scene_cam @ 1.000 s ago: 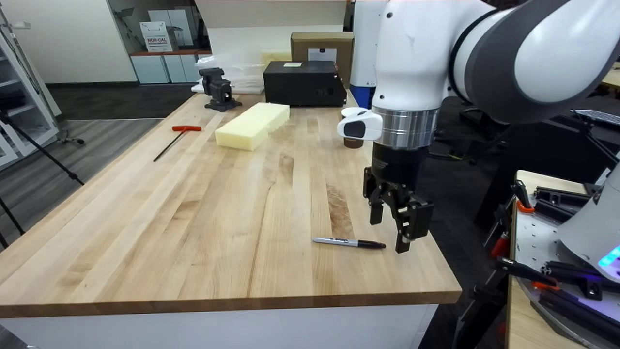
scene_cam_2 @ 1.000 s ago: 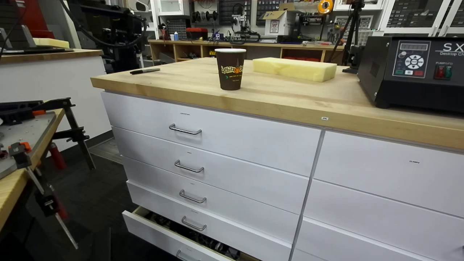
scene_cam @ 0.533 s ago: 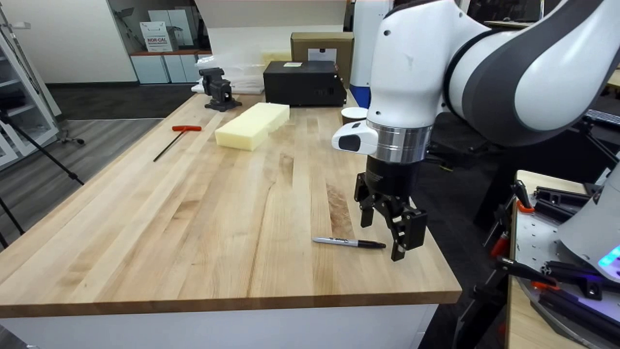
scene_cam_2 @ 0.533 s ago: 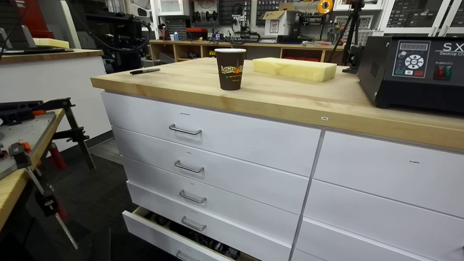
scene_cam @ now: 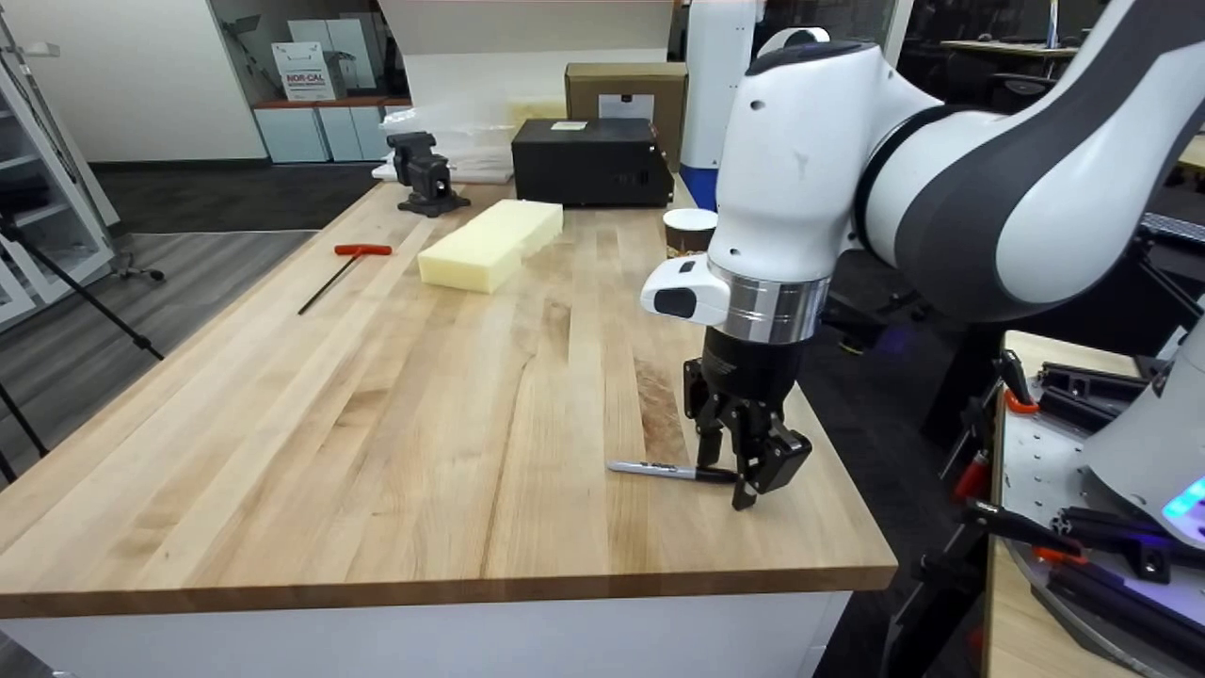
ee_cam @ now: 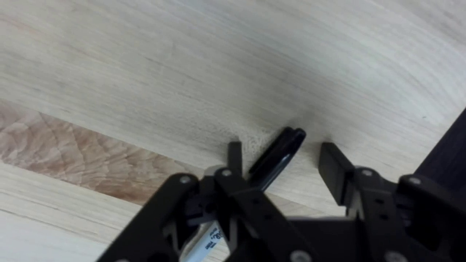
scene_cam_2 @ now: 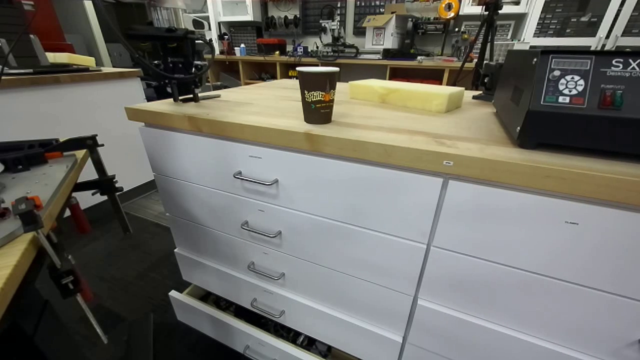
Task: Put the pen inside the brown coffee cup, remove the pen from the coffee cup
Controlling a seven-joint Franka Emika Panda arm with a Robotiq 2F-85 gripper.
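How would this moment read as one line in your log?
pen: lying on table, not gripped; gripper: open, straddling pen's capped end; brown coffee cup: upright, apart from pen

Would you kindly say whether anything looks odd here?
In an exterior view, a low drawer stands pulled open, which looks odd with the top drawer above it shut. The brown coffee cup stands upright; nothing looks spilled.

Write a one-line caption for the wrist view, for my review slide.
Open jaws straddle the cap end of a black-capped marker lying on a wooden tabletop.
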